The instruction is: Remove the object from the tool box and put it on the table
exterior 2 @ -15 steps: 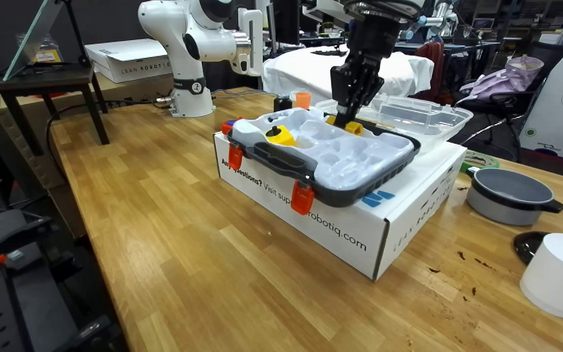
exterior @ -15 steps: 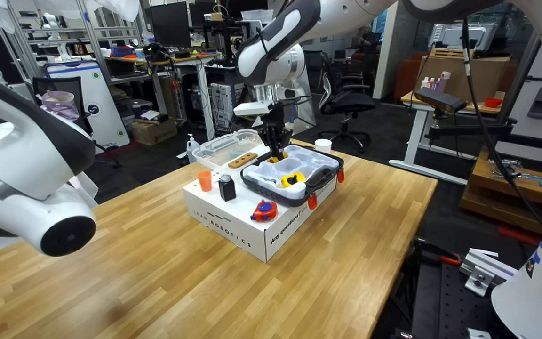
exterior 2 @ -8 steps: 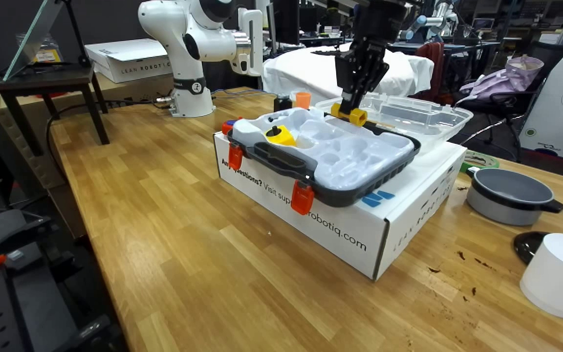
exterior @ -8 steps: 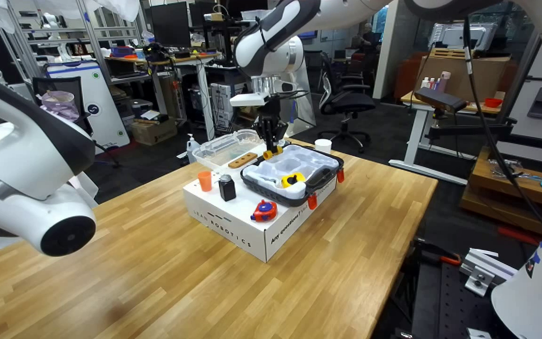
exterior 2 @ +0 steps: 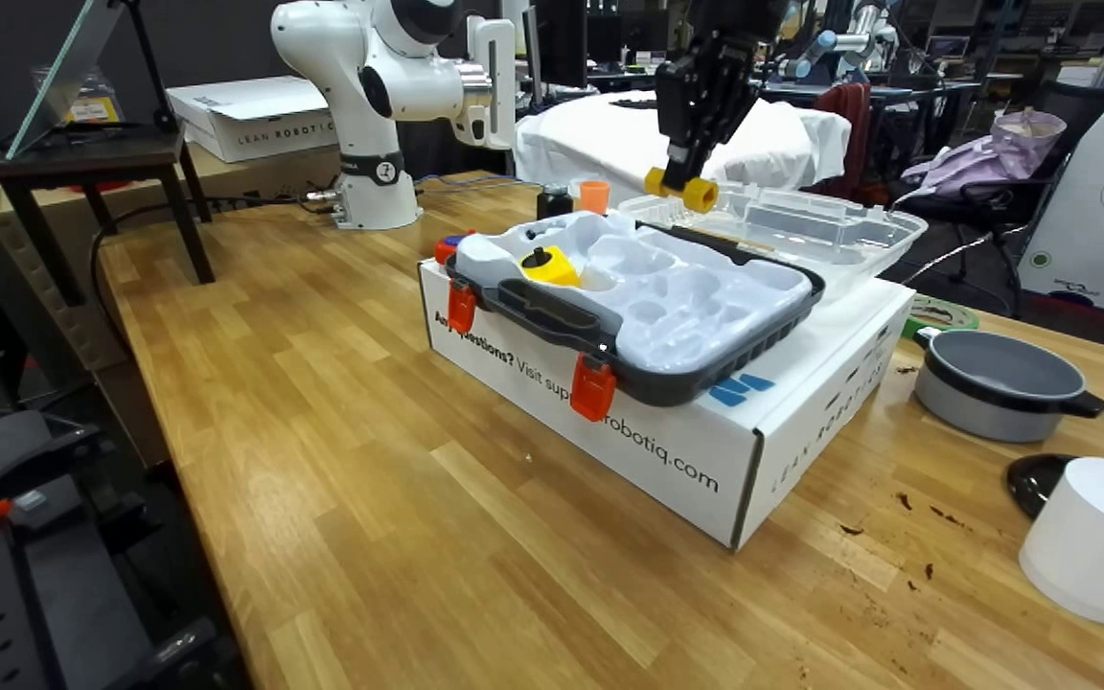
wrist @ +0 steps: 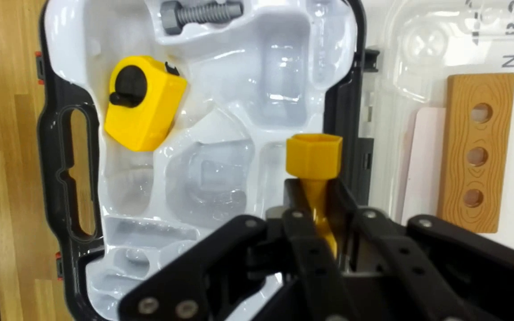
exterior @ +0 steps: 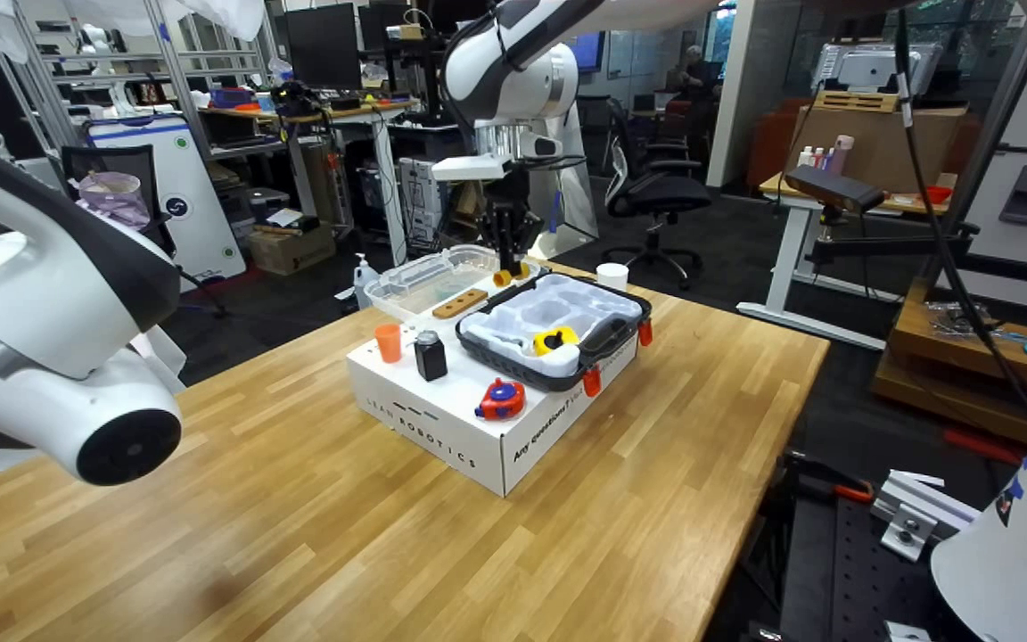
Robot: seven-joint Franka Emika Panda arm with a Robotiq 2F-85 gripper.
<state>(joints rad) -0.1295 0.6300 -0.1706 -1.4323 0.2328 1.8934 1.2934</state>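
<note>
My gripper (wrist: 315, 196) is shut on a yellow piece (wrist: 314, 156) with a hexagonal end, gripped round its narrow middle. In both exterior views the yellow piece (exterior 2: 699, 195) (exterior: 503, 278) hangs in the gripper (exterior 2: 682, 174) (exterior: 511, 266), above the hinge side of the open tool box, apart from it. The tool box (exterior 2: 667, 383) (exterior: 549, 382) is dark with a grey-white moulded insert. A yellow tape measure (wrist: 150, 107) and a grey bolt (wrist: 208, 13) lie in it. The wooden table (exterior 2: 370, 431) (exterior: 299, 535) is around and below.
The tool box rests on a white carton (exterior 2: 686, 470). Its clear lid (exterior 2: 792, 230) lies folded back. A wooden block (wrist: 478, 154), orange cup (exterior: 388, 343), dark bottle (exterior: 431, 355) and red toy (exterior: 502, 399) are on the carton. A grey pot (exterior 2: 1002, 383) and second arm (exterior: 59, 312) stand nearby.
My gripper has risen from inside the tool box with the yellow piece in it. It now hangs above the box, shifted toward the lid side.
</note>
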